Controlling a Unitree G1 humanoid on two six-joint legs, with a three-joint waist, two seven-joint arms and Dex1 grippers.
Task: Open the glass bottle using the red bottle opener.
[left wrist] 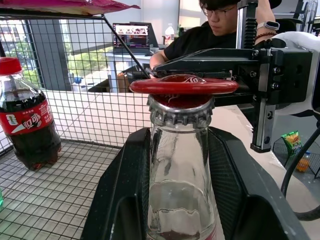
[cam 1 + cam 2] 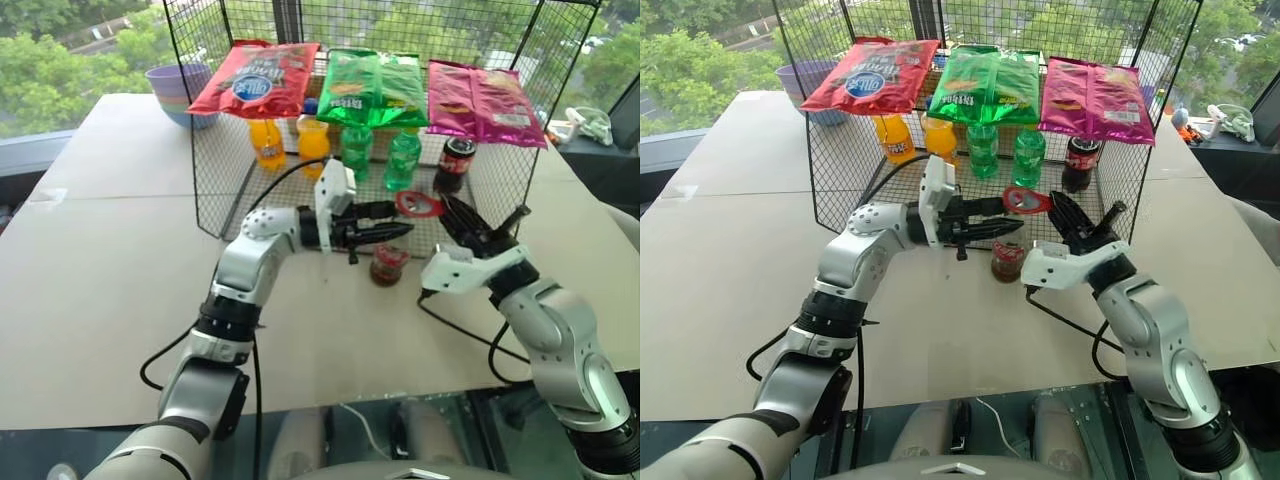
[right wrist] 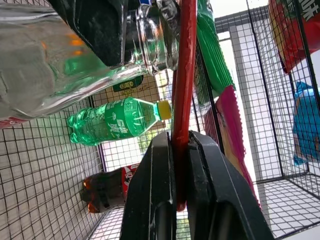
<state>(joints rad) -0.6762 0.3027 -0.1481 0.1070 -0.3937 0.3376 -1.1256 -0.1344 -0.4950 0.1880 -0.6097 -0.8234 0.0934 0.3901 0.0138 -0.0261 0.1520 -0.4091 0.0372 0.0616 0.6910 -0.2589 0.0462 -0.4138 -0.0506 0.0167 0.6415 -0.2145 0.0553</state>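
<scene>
The glass bottle (image 1: 181,165) is standing upright on the tabletop (image 2: 120,260) just in front of the wire rack (image 2: 500,180), its long axis vertical and its crimped metal cap (image 1: 181,111) pointing straight up; the left claw (image 2: 385,228), reaching in level from the robot's left, is clamping the neck between its two black fingers (image 1: 125,195), partly closed around the glass. The red bottle opener (image 1: 184,86) is lying flat across the cap, its ring head seated on the crown and its handle running back toward the right claw (image 2: 1065,215), which is pinching that handle tight between closed fingers (image 3: 152,200).

The left wrist view is showing the cap's crimped edge under the ring, a dark cola bottle (image 1: 26,117) with a red cap standing inside the rack, and a person (image 1: 210,25) seated behind with a laptop (image 1: 131,36); the right wrist view is showing the opener edge-on beside the bottle's neck, with a green plastic bottle (image 3: 117,120) beyond.

From the head cameras, crisp bags (image 2: 372,85) are hanging along the rack's top above orange and green bottles, and a stack of bowls (image 2: 180,92) is sitting at the far left.
</scene>
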